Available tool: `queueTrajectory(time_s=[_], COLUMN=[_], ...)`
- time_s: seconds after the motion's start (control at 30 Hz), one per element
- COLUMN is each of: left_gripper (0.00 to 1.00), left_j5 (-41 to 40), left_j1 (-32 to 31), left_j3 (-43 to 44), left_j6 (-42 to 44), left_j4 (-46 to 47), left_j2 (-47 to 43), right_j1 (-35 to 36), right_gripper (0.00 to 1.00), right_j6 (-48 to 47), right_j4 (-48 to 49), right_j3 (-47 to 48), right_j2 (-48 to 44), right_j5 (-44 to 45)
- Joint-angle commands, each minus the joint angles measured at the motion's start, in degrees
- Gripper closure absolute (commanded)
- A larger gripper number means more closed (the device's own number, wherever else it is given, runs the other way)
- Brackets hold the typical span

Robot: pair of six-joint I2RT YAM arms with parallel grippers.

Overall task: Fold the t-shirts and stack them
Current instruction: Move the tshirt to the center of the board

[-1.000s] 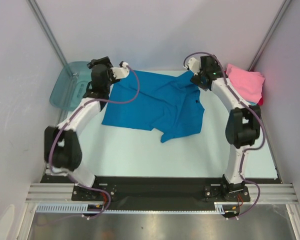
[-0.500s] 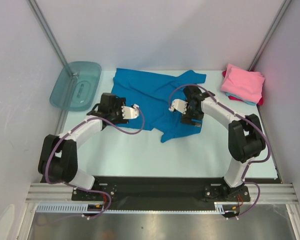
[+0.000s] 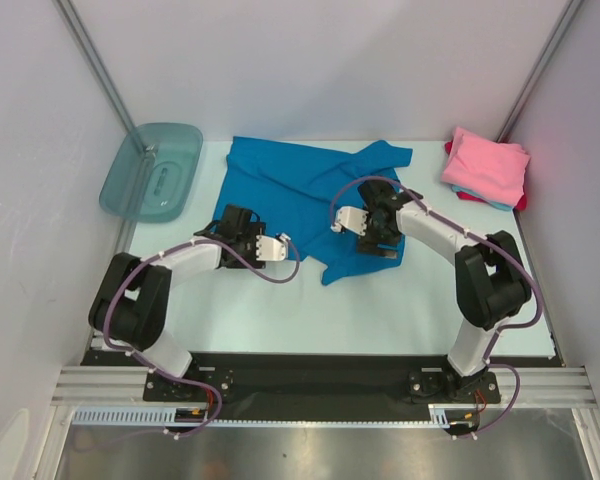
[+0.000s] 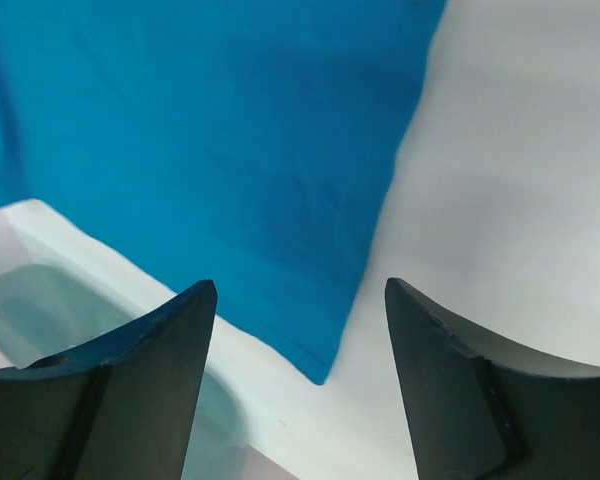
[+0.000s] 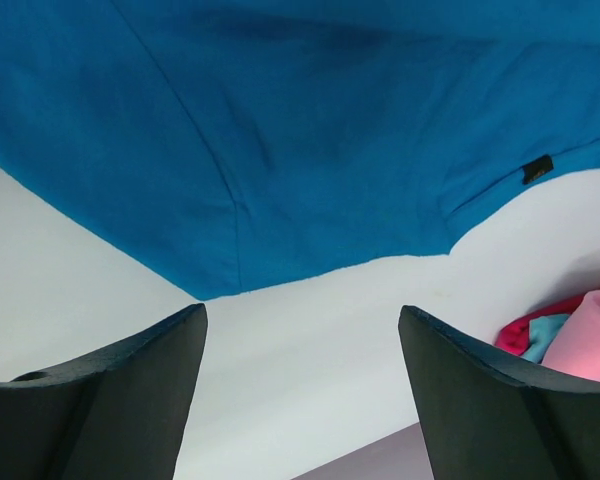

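Observation:
A bright blue t-shirt (image 3: 300,195) lies spread and a little rumpled across the back middle of the table. My left gripper (image 3: 230,226) hovers at its near left corner, open, and that corner (image 4: 320,370) shows between the fingers (image 4: 150,390) with nothing gripped. My right gripper (image 3: 382,236) is over the shirt's near right edge, also open and empty. In the right wrist view the blue hem (image 5: 280,130) runs just above the gap. A folded pink t-shirt (image 3: 488,165) tops a stack at the back right, with light blue and red edges under it (image 5: 540,335).
A translucent teal tub (image 3: 155,170) stands at the back left, and its wall (image 4: 40,300) shows beyond the left fingers. Grey walls close in both sides. The pale table (image 3: 280,310) runs to the arms' bases.
Both grippers have come from the shirt's far corners to its near edge. The shirt now lies flatter. Both pairs of jaws have narrowed slightly.

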Motion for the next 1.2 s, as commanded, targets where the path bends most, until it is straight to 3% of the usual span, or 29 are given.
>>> queueTrajectory(time_s=[0.0,0.37,0.97,1.07,1.17], left_gripper=[0.26,0.27,0.44,0.48,0.70], left_j5=[-1.2,0.1,6.1,7.7,8.1], left_j1=[2.0,9.9,15.5,15.8,16.2], left_j3=[2.1,-1.8,0.6,1.8,4.1], left_j6=[0.0,10.5,18.9,20.0,21.0], left_j4=[-2.0,-2.1,-2.8,-5.1,-9.5], left_j2=[1.7,2.0,7.7,7.8,9.1], right_j1=[0.6,0.7,-0.2,-0.4,-0.7], right_gripper=[0.17,0.16,0.17,0.17,0.17], right_j6=[0.3,0.3,-0.9,-1.0,-1.5], right_j4=[1.3,1.5,0.7,0.7,1.1], right_j3=[2.8,3.9,5.5,5.6,5.8], right_j2=[0.3,1.4,1.3,1.4,1.4], right_j5=[1.3,2.2,5.6,6.0,6.3])
